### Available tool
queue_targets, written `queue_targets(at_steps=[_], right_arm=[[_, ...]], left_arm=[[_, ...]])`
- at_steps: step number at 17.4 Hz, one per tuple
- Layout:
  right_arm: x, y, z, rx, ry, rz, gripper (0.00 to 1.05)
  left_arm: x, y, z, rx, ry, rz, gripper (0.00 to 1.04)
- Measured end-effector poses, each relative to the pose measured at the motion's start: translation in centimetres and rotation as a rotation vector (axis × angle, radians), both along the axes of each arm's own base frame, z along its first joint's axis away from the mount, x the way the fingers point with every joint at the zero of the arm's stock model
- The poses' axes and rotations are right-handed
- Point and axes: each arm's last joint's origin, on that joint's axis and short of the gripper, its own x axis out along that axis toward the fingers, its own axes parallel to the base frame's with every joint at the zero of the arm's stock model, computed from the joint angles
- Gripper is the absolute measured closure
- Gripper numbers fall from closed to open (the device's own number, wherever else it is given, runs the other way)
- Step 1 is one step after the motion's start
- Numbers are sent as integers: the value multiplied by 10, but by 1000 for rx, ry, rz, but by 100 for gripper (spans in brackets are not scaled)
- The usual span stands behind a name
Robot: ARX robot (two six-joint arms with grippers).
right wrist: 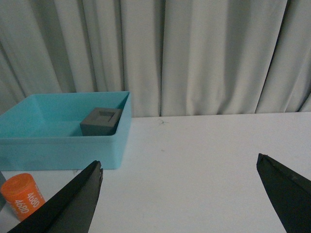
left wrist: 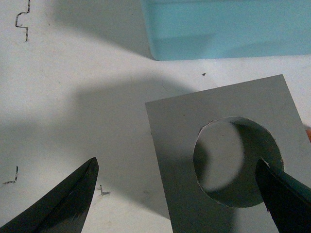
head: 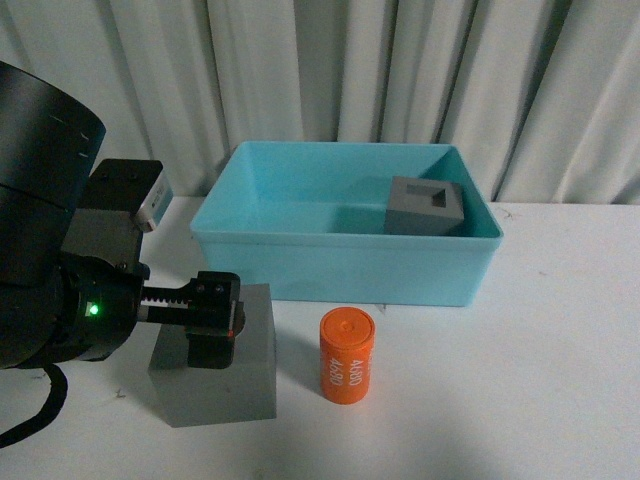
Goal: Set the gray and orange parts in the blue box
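- gray recessed cube (head: pixel 240 390) sits just before the blue box (head: pixel 340 265), under the open left end effector (head: pixel 212 345).
- centre the fingers (left wrist: pixel 282 199) astride the cube, clear of the recess (left wrist: pixel 228 160), before closing.
- right end effector (right wrist: pixel 180 161): open.

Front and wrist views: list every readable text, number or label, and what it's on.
"4680": white digits on the side of the orange cylinder, printed twice, also readable in the right wrist view.
Dark marks on the table, left wrist view: small scribbles, not readable as characters.
Neither gray cube nor the blue box shows any text.
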Motion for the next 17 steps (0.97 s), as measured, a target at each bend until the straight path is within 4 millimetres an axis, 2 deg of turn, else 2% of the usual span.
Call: queue_targets(at_steps=[8, 9, 14, 15, 17], right_arm=[[0, 0, 0, 0, 0, 0, 6], [0, 0, 0, 0, 0, 0, 6], [0, 0, 0, 0, 0, 0, 6], [0, 0, 0, 0, 0, 0, 6], [0, 0, 0, 0, 0, 0, 6]], left_arm=[[14, -8, -15, 13, 11, 7, 7], [15, -8, -16, 10, 17, 3, 25], [11, -6, -16, -2, 26, 3, 75], [8, -6, -13, -11, 28, 4, 81], [-6, -1, -4, -24, 67, -9, 84]])
